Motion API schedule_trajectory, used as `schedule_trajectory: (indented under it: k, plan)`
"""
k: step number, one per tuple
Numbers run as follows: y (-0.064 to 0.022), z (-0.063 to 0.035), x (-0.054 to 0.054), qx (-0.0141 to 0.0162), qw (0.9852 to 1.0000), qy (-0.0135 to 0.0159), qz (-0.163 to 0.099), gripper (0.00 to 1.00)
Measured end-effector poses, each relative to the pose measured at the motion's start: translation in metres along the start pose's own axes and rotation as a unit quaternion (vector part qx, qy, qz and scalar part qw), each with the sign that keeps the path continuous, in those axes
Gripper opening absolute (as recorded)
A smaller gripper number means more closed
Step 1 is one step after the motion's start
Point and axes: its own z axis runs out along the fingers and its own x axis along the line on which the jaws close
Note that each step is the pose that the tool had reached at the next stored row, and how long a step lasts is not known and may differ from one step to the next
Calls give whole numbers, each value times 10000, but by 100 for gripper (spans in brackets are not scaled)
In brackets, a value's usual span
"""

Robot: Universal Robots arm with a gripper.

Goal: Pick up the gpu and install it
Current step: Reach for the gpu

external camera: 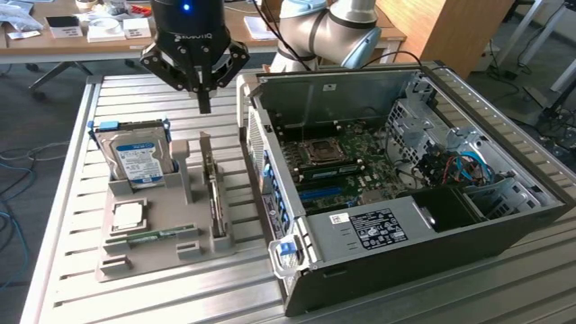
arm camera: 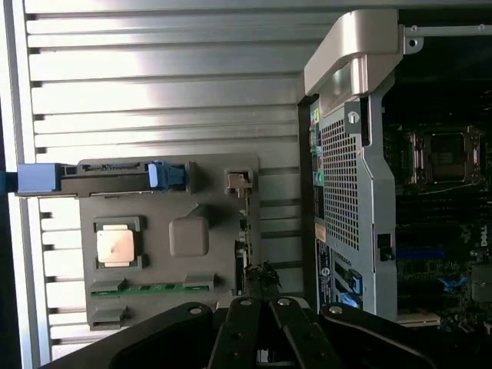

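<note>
- "ROBOTIQ" in pale letters on the black body of the gripper [external camera: 204, 106], up beside the computer case [external camera: 387, 277].
- Label on the hard drive [external camera: 135, 158]: print too small to read.

Robotics laboratory: a robot arm [external camera: 328, 27] over a slatted metal counter [external camera: 135, 297], an opened computer case [external camera: 504, 223], loose cables [external camera: 16, 162] on carpeted floor [external camera: 36, 128].

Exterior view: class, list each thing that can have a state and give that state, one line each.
gripper: shut, empty, above the holder.
gpu: on edge in its holder slot, not picked up.
hard drive: upright in the holder.
cpu: flat on the holder.
memory stick: on edge in the holder.
case: side panel off, open side facing up.
</note>
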Motion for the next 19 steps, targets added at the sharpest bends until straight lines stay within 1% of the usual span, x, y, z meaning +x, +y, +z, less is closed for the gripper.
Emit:
schedule_trajectory:
  k: [7,8,9,11,15,19]
  plan:
    - [-154,-7,-12,0,10000,0,0,11]
    - [-199,-8,-14,0,10000,0,0,11]
    - [-226,-9,-16,0,10000,0,0,11]
    - [-324,-12,-23,0,10000,0,0,11]
    - [-410,-13,-25,0,10000,0,0,11]
    - [-461,-11,-25,0,10000,0,0,11]
